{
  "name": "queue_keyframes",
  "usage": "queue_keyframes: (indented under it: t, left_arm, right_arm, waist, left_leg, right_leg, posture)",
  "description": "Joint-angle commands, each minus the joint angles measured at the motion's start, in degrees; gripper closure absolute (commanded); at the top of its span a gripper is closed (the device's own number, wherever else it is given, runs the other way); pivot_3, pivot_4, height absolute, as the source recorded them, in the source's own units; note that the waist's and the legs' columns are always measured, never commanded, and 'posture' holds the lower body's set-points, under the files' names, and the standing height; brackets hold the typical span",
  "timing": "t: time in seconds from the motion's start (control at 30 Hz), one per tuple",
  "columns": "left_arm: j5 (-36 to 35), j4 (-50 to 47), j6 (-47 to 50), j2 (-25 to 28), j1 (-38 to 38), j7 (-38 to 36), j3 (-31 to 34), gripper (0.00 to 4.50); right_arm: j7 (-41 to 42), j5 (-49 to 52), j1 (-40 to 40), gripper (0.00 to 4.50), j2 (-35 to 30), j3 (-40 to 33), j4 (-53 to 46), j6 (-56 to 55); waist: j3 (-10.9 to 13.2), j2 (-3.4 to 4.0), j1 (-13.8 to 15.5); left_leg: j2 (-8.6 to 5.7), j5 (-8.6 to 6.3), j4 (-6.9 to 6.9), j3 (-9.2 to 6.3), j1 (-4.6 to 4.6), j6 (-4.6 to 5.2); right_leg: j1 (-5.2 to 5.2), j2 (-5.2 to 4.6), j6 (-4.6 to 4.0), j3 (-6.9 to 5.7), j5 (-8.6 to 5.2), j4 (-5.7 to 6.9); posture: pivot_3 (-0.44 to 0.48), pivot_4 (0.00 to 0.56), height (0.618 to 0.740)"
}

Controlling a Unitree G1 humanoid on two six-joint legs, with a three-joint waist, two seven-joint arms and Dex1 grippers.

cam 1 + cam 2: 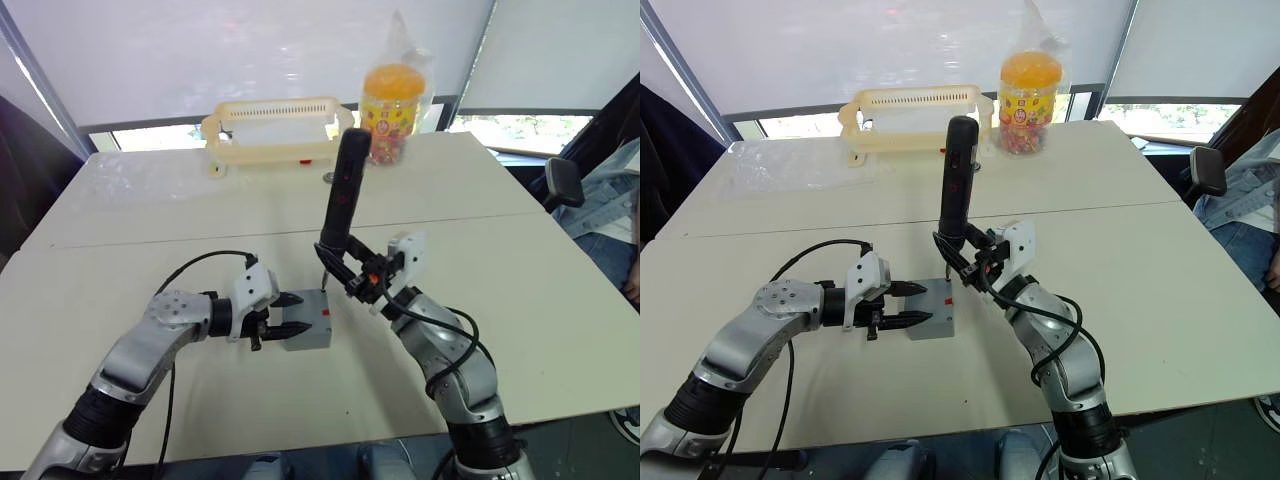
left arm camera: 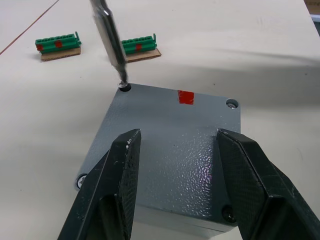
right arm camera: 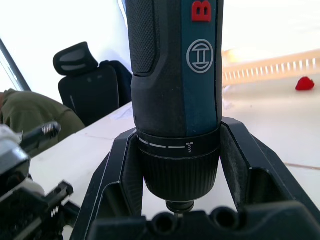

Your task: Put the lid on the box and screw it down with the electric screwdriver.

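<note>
Lid [image 2: 170,145] on box [image 1: 308,330], screwdriver [image 1: 343,200] bit in a corner screw hole.
Right gripper [image 1: 352,272] clamps the screwdriver; left gripper [image 1: 281,328] spreads wide, fingers [image 2: 117,185] over the lid.

Grey lid [image 2: 170,150] marked with a red patch, black screwdriver [image 3: 175,100] with red label, cream basket [image 1: 272,130], orange jar [image 1: 393,100]

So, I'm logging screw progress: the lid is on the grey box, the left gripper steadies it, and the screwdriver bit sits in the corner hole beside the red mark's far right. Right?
Not quite. The left wrist view shows the thin metal bit of the black electric screwdriver in the other far corner hole, away from the screw right of the small red mark. The flat grey plastic lid is on, between the left gripper's fingers.
</note>
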Motion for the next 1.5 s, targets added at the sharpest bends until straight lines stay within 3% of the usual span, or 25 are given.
queue_keyframes:
  t: [0.03, 0.9, 1.5]
  left_arm:
    - [2.1, 2.08, 1.65, 1.18, 1.3, 0.2, -1.27, 2.07]
    - [1.99, 1.72, 1.97, 1.68, 1.69, 0.31, -0.82, 2.07]
    - [2.13, 2.01, 1.66, 1.3, 1.49, 0.46, -1.11, 2.07]
  right_arm:
    - [0.16, 0.55, -0.78, 2.76, 0.78, -0.25, -3.38, -1.95]
    - [1.44, -1.93, 1.57, 2.76, 0.76, 0.97, -0.29, -4.38]
    - [3.73, -8.76, 2.51, 2.76, -3.59, 3.81, 3.06, -8.9]
  waist:
    - [0.0, 0.0, 0.01]
    - [0.0, 0.0, -0.01]
    - [-0.22, -0.07, 0.02]
  left_leg:
    - [0.0, 0.0, 0.0, 0.0, 0.0, 0.0]
    - [0.0, 0.0, -0.01, 0.0, 0.0, 0.0]
    - [-0.01, 0.0, -0.02, 0.01, 0.05, 0.0]
  right_leg:
    - [0.0, 0.0, 0.0, 0.0, 0.0, 0.0]
    - [0.0, 0.0, 0.0, 0.0, 0.0, -0.01]
    - [0.07, 0.0, 0.0, 0.0, 0.0, -0.03]
  posture:
    - [0.0, 0.15, 0.74]
    - [0.0, 0.15, 0.74]
    - [0.0, 0.15, 0.74]
